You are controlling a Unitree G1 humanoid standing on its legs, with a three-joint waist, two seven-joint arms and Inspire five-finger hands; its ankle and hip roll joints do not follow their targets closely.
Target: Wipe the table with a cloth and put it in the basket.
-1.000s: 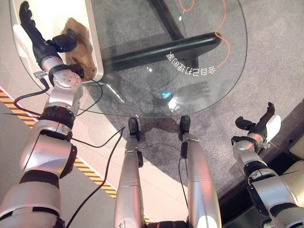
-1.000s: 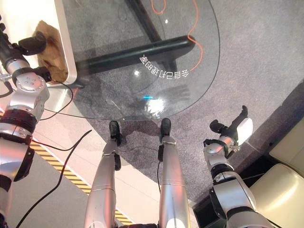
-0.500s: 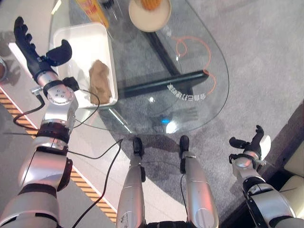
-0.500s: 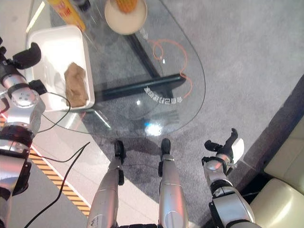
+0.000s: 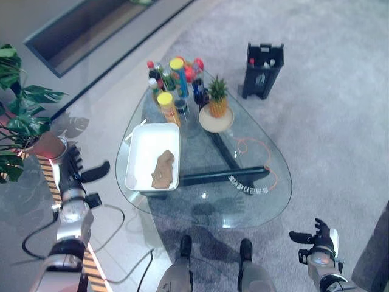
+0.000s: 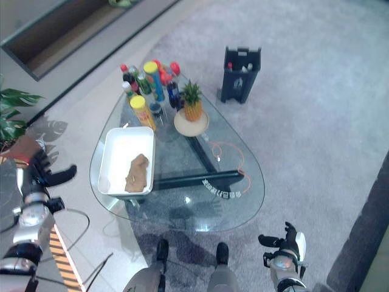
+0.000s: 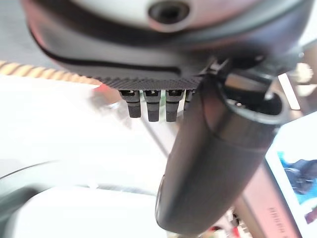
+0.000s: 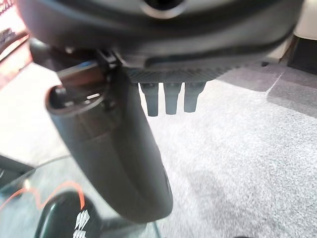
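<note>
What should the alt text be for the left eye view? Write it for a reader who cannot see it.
A brown cloth lies in a white basket on a glass table. Both robot hands are open and clear of the table, the left hand beside the basket, the right hand low by the near edge. Bottles and a pineapple stand at the far end.

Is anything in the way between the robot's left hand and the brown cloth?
Only the near wall of the white basket: the cloth lies inside it, and the open left hand hangs beside the table.
</note>
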